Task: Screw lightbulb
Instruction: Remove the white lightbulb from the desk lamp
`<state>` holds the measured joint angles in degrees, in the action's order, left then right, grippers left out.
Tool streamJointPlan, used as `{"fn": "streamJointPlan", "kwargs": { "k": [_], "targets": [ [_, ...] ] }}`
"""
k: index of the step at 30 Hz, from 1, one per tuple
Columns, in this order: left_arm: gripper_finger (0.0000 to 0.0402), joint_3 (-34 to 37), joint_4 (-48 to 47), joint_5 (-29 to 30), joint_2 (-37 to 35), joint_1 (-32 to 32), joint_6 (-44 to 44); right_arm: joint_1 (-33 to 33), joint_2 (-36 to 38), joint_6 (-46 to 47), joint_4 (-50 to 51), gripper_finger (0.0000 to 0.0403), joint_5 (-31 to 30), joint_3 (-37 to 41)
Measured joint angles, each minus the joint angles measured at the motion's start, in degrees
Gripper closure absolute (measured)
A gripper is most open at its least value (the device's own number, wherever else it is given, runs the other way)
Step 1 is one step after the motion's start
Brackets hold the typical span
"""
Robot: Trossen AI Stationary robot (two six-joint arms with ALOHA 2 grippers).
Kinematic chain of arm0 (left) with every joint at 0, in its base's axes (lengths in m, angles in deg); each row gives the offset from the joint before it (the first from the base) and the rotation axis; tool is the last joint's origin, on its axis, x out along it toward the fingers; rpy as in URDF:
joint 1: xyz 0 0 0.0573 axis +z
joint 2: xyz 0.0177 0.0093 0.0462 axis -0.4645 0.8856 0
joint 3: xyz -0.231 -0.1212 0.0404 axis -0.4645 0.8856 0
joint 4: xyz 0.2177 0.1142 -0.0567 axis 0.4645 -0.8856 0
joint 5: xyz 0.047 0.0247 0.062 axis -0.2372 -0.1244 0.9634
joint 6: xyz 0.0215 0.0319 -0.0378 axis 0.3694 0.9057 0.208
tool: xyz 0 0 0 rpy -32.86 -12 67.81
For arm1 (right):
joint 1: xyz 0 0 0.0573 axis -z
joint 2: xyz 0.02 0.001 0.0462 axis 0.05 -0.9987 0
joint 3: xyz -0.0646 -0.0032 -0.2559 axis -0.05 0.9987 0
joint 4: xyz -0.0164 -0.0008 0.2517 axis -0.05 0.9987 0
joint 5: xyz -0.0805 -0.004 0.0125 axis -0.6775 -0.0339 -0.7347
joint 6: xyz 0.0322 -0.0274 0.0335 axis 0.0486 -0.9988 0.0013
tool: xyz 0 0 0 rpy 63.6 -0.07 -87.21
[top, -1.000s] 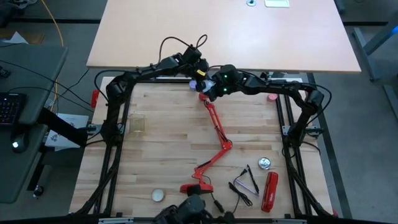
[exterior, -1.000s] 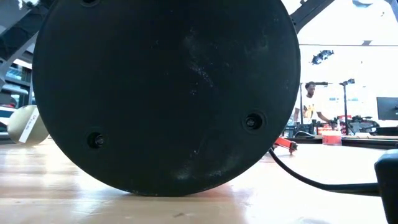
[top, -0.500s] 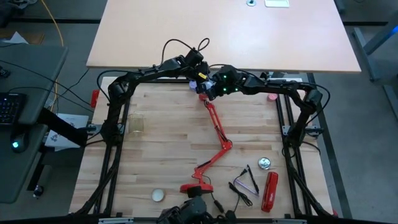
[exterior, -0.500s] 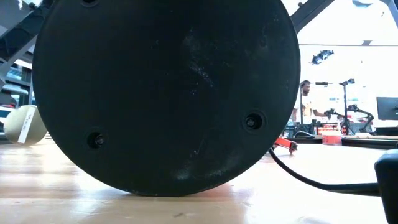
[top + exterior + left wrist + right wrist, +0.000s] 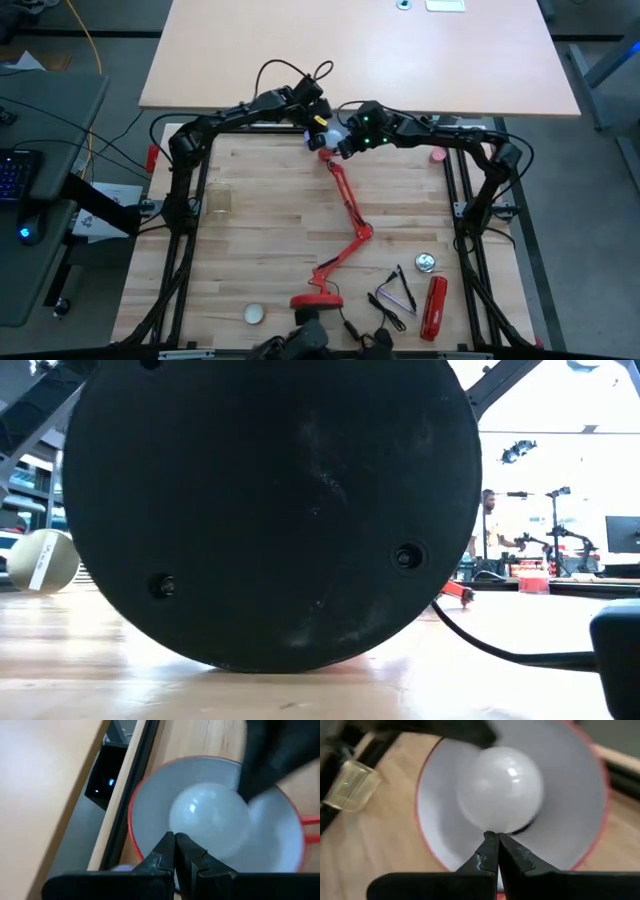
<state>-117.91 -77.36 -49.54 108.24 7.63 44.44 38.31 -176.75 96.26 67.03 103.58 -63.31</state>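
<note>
The lightbulb (image 5: 500,787) sits inside the red lamp's white-lined shade (image 5: 445,845), at the upper middle of the high view, near the far edge of the worktop (image 5: 270,215). Both end effectors meet there: left end effector (image 5: 175,842) and right end effector (image 5: 497,842) each have fingers pressed together, gripping nothing, tips just at the bulb's surface. Risk, as a judgement: closed tips can only nudge or rub the glass, so they may slip off it, leaving the bulb loose or cross-threaded; pushing could also tilt the shade, since the lamp arm (image 5: 350,215) is jointed and the lamp may shift. The two arms are crowded close, so they could bump. Wrist views show the bulb in the shade and the closed tips; the high view shows the arms' layout, the lamp and the clutter at lower right. The low view is mostly blocked by a dark round disc (image 5: 270,510); a cream ball (image 5: 40,560) is at left.
</note>
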Motion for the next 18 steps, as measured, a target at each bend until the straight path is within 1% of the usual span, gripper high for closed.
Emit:
{"fn": "streamJointPlan", "kwargs": {
  "k": [2, 6, 9, 11, 15, 16, 18],
  "targets": [
    [0.0401, 0.1, -0.8, -1.5, -0.6, 0.0, -1.9, 1.0, 0.1, -0.5, 0.4, 0.0403, -1.1, 0.0],
    [0.0401, 0.1, -2.6, -9.8, -0.7, -0.9, -4.6, 2.8, 0.3, -0.5, -1.2, 0.0403, -5.9, 0.0],
    [0.0401, 0.1, -3.6, -13.6, -0.6, -2.5, -5.9, 4.1, 0.4, -0.5, -3.9, 0.0403, -6.1, 0.0],
    [0.0401, 0.1, -3.7, -13.6, -0.6, -3.4, -5.9, 5.1, 0.6, -0.5, -4.5, 0.0403, -5.9, 0.0],
    [0.0401, 0.1, -2.6, -13.0, -3.1, -4.1, -5.7, 7.5, 2.9, -1.9, -1.2, 0.0403, -5.6, 0.0],
    [0.0401, 0.1, -1.5, -12.3, -4.3, -3.8, -5.2, 8.0, 3.8, -2.6, 0.0, 0.0403, -5.6, 0.0],
    [0.0401, 0.0, 1.4, -8.2, -6.1, -2.4, -4.0, 8.9, 5.6, -3.8, 2.2, 0.0403, -4.0, 0.0]
  ]
}}
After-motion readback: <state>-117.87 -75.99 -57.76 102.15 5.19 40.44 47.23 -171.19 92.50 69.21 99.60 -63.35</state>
